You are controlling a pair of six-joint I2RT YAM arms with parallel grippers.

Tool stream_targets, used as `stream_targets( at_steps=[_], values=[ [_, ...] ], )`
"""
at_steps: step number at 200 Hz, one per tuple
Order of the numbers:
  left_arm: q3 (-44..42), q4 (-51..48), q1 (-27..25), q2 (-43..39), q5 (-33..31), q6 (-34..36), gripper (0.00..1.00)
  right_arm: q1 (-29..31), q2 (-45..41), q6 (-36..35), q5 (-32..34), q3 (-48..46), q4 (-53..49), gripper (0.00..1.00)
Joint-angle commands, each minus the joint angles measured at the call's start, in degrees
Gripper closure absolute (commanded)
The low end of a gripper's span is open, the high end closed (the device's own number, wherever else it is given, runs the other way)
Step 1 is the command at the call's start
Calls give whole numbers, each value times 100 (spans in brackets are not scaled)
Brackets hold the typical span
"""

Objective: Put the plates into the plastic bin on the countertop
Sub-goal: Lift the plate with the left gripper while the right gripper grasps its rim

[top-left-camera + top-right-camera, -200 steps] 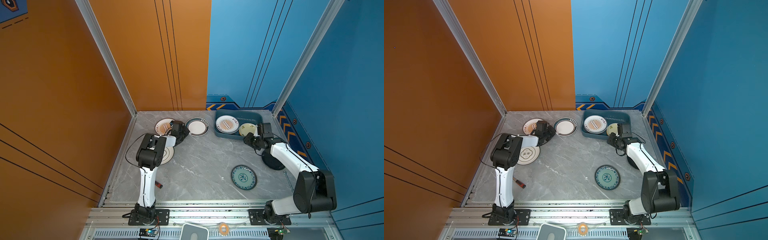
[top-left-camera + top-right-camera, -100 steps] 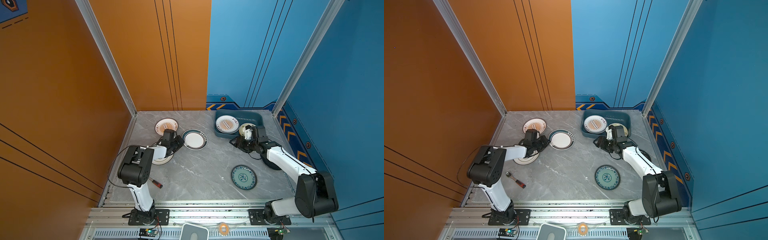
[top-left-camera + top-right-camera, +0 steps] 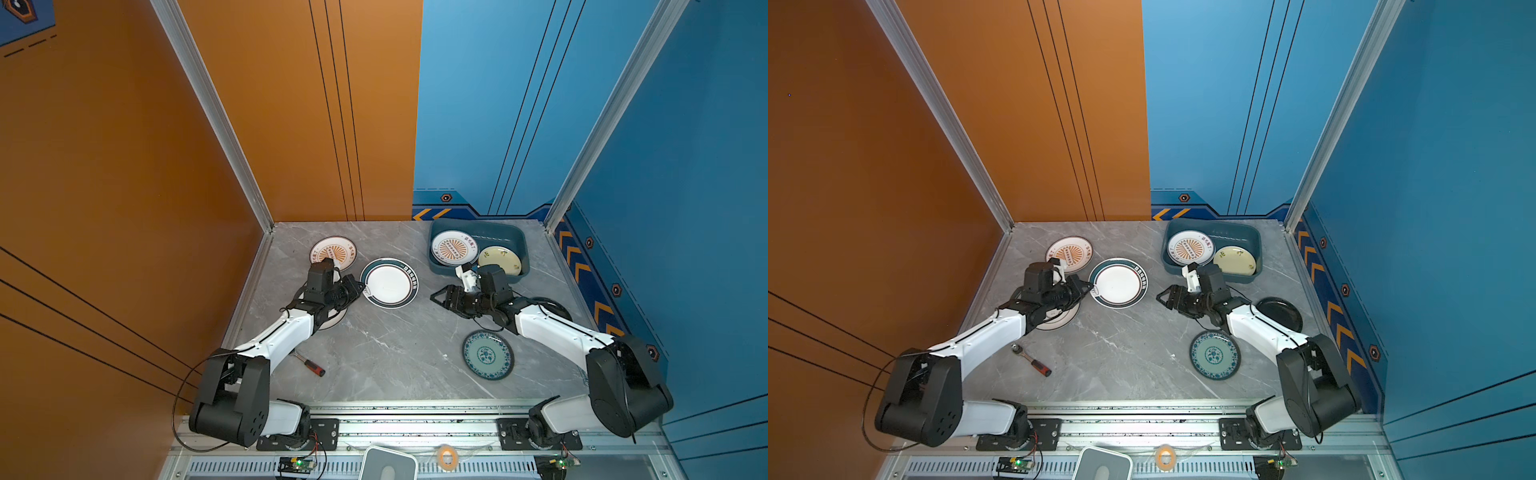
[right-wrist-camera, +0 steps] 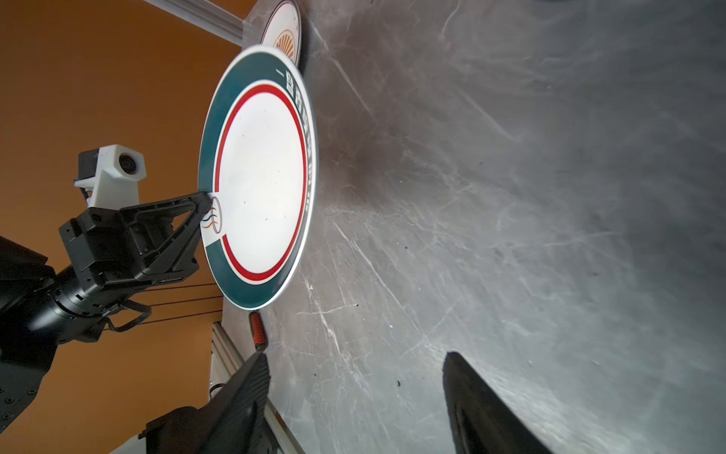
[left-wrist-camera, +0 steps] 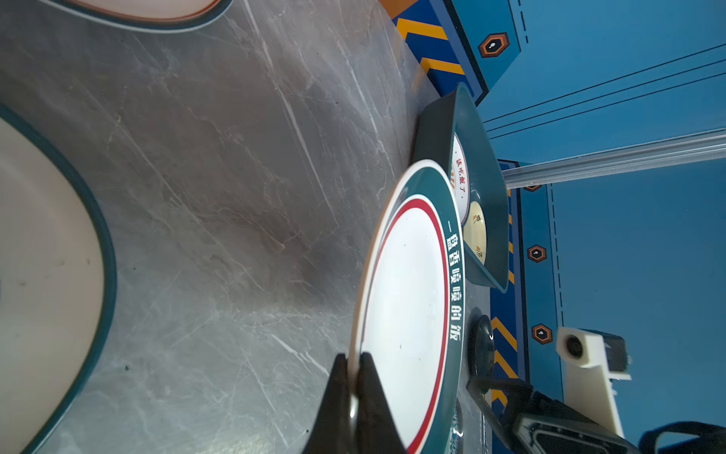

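My left gripper (image 3: 362, 288) (image 3: 1091, 287) (image 5: 353, 361) is shut on the near rim of a white plate with a dark green lettered rim (image 3: 389, 283) (image 3: 1118, 283) (image 5: 408, 306) (image 4: 261, 177), holding it tilted over the countertop (image 3: 386, 353). My right gripper (image 3: 436, 296) (image 3: 1162, 296) (image 4: 353, 355) is open and empty, low over the counter, facing that plate from its right. The plastic bin (image 3: 498, 230) (image 3: 1225, 227) (image 5: 483, 165) sits at the back right. It holds a sunburst plate (image 3: 454, 248) and a cream plate (image 3: 498, 259).
Other plates lie on the counter: a sunburst one (image 3: 333, 251) at the back left, a white one (image 3: 332, 322) under my left arm, a black one (image 3: 548, 305) behind my right arm, a teal-patterned one (image 3: 487, 354) in front. A red-handled screwdriver (image 3: 313, 368) lies front left.
My left gripper has drawn the green-rimmed plate forward from the back. My right gripper has moved left from the bin to the middle and opened wider.
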Motion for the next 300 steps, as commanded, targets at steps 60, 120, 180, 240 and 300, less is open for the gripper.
stream_targets(
  at_steps=[60, 120, 180, 240, 300],
  values=[
    [-91, -339, -181, -456, 234, 64, 100, 396, 624, 972, -328, 20, 1772, 29],
    [-73, -310, -324, -509, 291, -12, 100, 525, 1125, 1437, -355, 166, 2524, 37],
    [-132, -213, -422, -468, 306, -34, 100, 571, 1572, 1867, -478, 210, 3257, 69],
    [-154, -90, -457, -433, 420, -22, 94, 592, 1654, 1973, -491, 218, 3403, 88],
    [-135, -171, -493, -418, 454, 79, 73, 555, 1547, 1949, -469, 231, 3280, 100]
  ],
)
